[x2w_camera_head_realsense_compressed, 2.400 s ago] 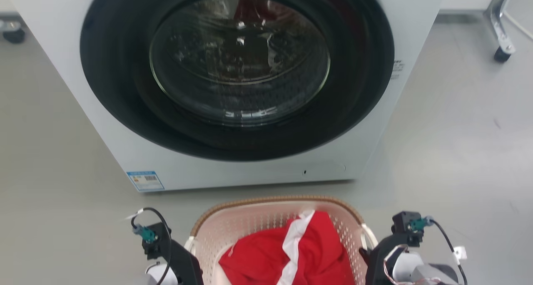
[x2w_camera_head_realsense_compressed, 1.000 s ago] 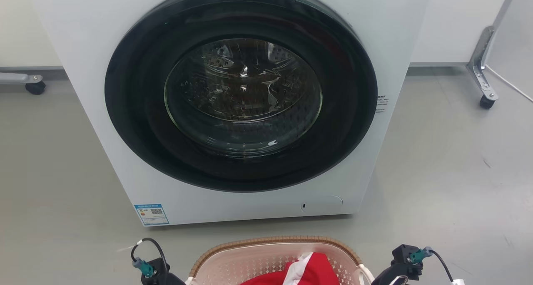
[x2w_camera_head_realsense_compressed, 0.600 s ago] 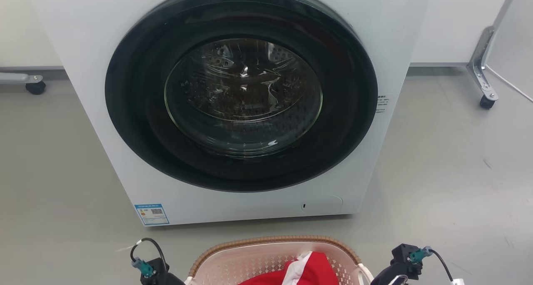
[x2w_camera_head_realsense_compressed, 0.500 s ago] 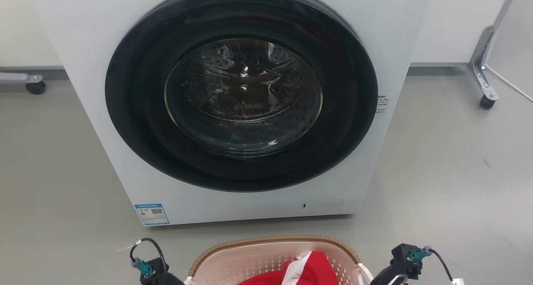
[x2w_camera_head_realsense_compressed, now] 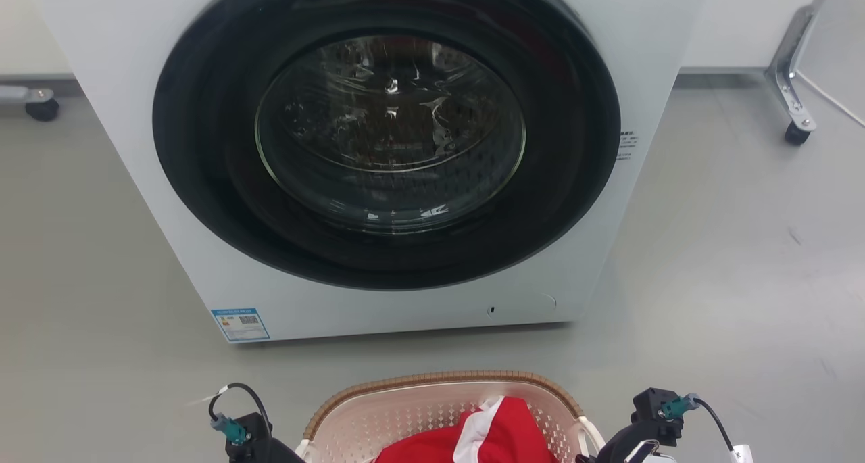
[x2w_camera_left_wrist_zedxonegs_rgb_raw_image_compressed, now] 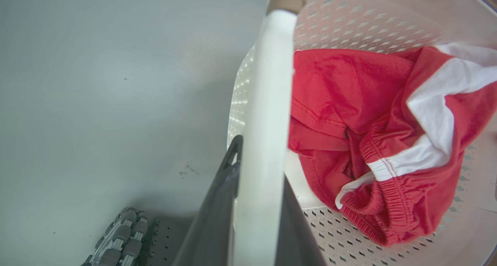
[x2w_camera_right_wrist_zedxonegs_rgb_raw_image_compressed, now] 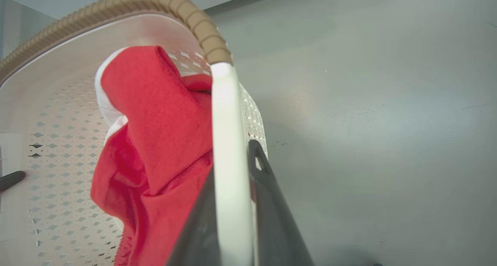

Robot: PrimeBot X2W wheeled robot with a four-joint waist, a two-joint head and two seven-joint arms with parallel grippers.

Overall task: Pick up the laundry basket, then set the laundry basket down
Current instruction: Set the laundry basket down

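Observation:
The laundry basket (x2w_camera_head_realsense_compressed: 439,384), cream-pink with a brown woven rim, sits at the bottom of the head view in front of the washing machine. A red garment with a white stripe (x2w_camera_head_realsense_compressed: 486,436) lies inside it. In the left wrist view my left gripper (x2w_camera_left_wrist_zedxonegs_rgb_raw_image_compressed: 258,165) is shut on the basket's white left handle (x2w_camera_left_wrist_zedxonegs_rgb_raw_image_compressed: 268,83), beside the perforated wall (x2w_camera_left_wrist_zedxonegs_rgb_raw_image_compressed: 349,21). In the right wrist view my right gripper (x2w_camera_right_wrist_zedxonegs_rgb_raw_image_compressed: 233,172) is shut on the white right handle (x2w_camera_right_wrist_zedxonegs_rgb_raw_image_compressed: 227,114), below the rim (x2w_camera_right_wrist_zedxonegs_rgb_raw_image_compressed: 116,9). I cannot tell whether the basket's base touches the floor.
A white front-loading washing machine (x2w_camera_head_realsense_compressed: 649,57) with a shut dark round door (x2w_camera_head_realsense_compressed: 385,159) stands just beyond the basket. Caster feet of metal frames stand at the far right (x2w_camera_head_realsense_compressed: 797,133) and far left (x2w_camera_head_realsense_compressed: 40,108). Grey floor (x2w_camera_head_realsense_compressed: 743,260) lies on both sides.
The whole head picture has shifted, so the camera moved; the machine sits higher in view and a little more of the basket shows. Both grippers still hold the handles.

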